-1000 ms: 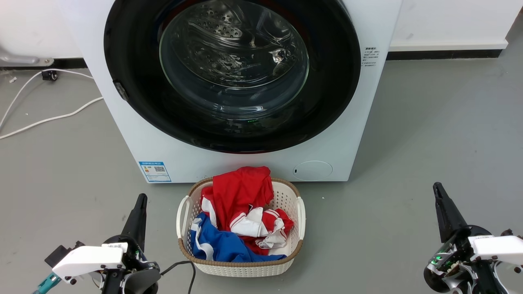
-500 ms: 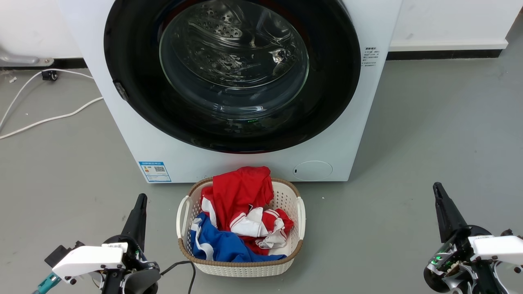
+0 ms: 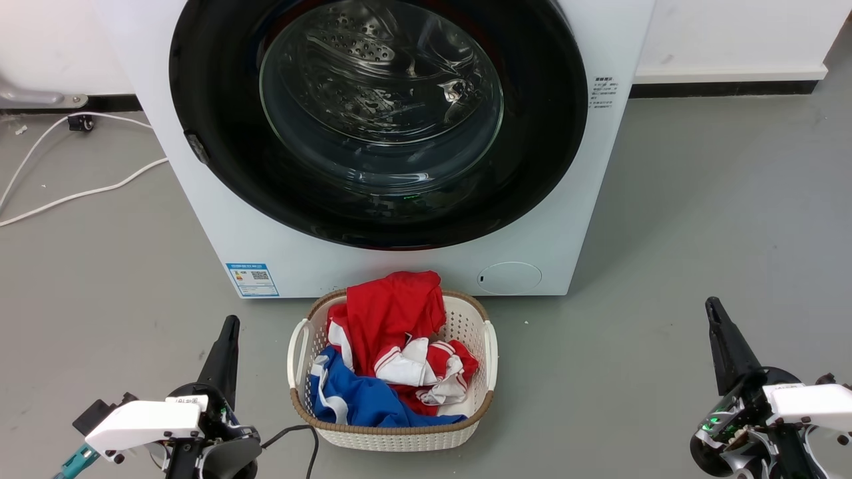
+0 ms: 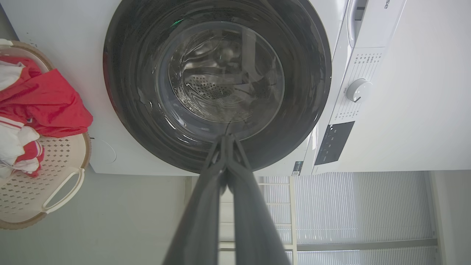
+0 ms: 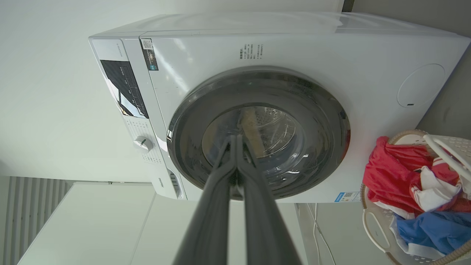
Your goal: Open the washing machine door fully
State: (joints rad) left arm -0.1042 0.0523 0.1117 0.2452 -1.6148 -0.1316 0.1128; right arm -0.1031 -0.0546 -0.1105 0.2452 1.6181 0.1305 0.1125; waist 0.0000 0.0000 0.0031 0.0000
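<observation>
Bright, even indoor light; reflections glare on the door glass (image 3: 381, 100); wrist views bend at the edges.

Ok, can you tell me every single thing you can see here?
washing machine: one, white, at the back in the middle
door: one, round, black with clear glass, shut on the machine's front
sticker: one, blue, low left on the machine's front
round flap: one, white, low right on the front
dial: one, white, on the machine's control panel
basket: one, cream, on the floor in front of the machine
clothes: one pile, red, white and blue, in the basket
cords: two strands, white, on the floor left of the machine
floor: grey
left pincer: one, dark, shut, low left, touching nothing
right pincer: one, dark, shut, low right, touching nothing
</observation>
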